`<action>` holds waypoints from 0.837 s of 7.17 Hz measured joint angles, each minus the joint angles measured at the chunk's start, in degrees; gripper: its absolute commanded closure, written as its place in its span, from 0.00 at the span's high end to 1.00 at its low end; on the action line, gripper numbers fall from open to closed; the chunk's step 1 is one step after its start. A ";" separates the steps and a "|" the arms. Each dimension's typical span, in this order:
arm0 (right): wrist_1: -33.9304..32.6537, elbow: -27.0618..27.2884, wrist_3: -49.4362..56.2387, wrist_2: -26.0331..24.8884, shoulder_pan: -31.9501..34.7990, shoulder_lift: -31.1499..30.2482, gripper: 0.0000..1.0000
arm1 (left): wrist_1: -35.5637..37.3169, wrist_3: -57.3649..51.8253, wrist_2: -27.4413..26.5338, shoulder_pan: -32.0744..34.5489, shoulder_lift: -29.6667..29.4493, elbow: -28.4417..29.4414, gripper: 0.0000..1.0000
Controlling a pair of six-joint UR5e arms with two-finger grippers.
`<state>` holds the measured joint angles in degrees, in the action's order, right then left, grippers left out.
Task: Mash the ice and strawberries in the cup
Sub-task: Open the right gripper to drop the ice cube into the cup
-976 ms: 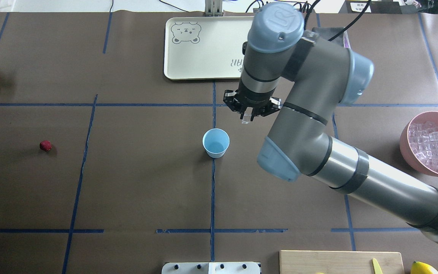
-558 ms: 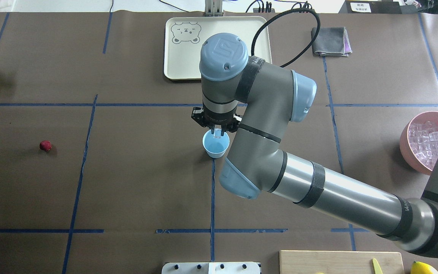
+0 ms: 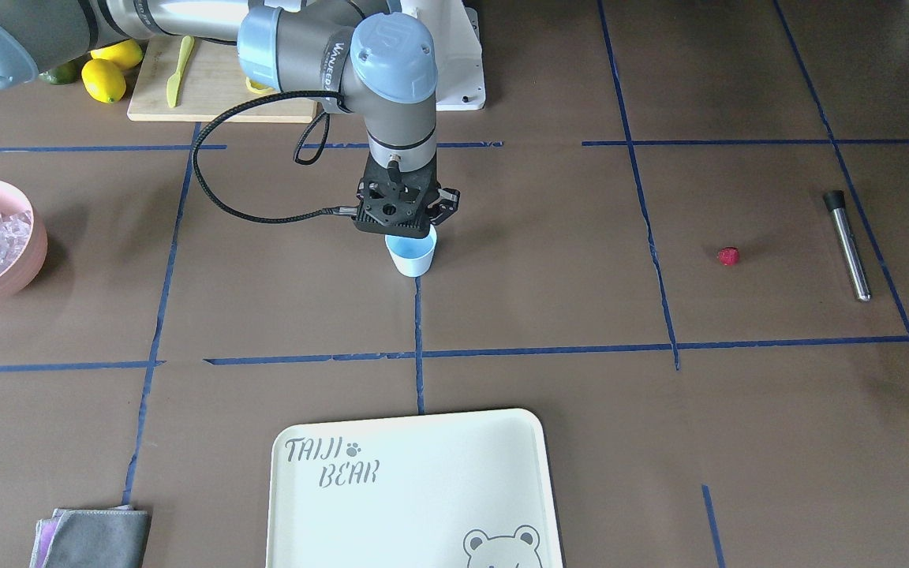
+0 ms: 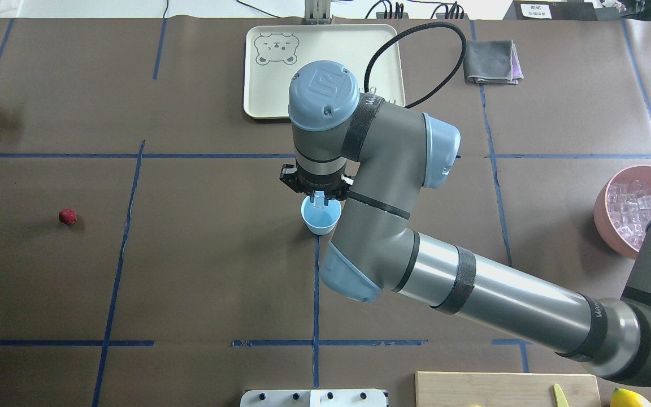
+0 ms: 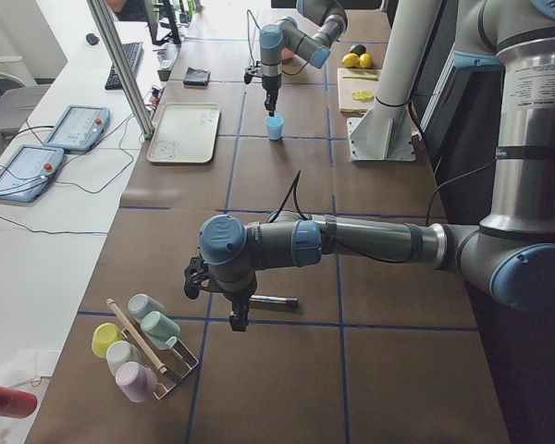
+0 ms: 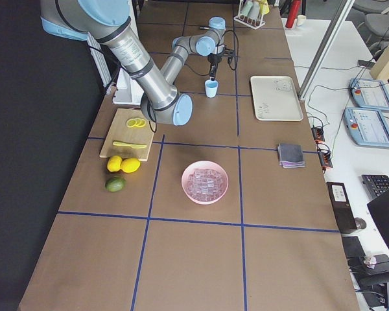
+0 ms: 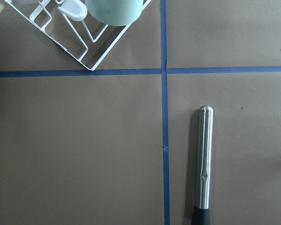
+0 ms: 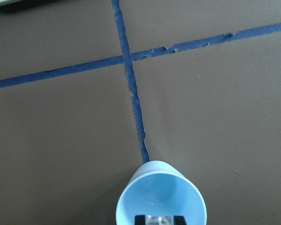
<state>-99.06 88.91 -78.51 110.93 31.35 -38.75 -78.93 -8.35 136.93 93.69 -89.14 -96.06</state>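
Clamped between the right fingers [image 8: 140, 220], one ice cube [image 8: 159, 220] — now low over the mouth of the cup [image 4: 320, 226], no longer off beside it. Means release next, likely. Leaves the strawberry [image 4: 67, 216] lying well apart on the surface [image 4: 190, 271], untouched. Cannot tell apart or together for the left fingers [image 5: 233, 321].

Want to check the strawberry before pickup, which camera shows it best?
Overhead exterior: the strawberry sits alone, unobstructed. The front-facing view also shows it, slightly smaller, near the metal rod. I cannot find it in the side or wrist views.
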 measured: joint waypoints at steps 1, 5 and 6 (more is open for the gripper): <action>0.01 -0.03 0.02 -0.28 0.01 -0.01 0.20 | 0.00 0.02 0.00 0.00 -0.03 0.00 1.00; 0.01 -0.05 0.37 -0.54 0.02 -0.07 0.45 | 0.00 0.07 0.00 0.00 -0.07 0.00 1.00; -0.01 -0.04 0.45 -0.54 0.06 -0.09 0.52 | 0.00 0.08 0.00 0.00 -0.10 0.00 1.00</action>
<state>-99.07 88.87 -78.06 110.39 31.41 -38.83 -78.93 -8.27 136.93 93.69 -89.24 -96.06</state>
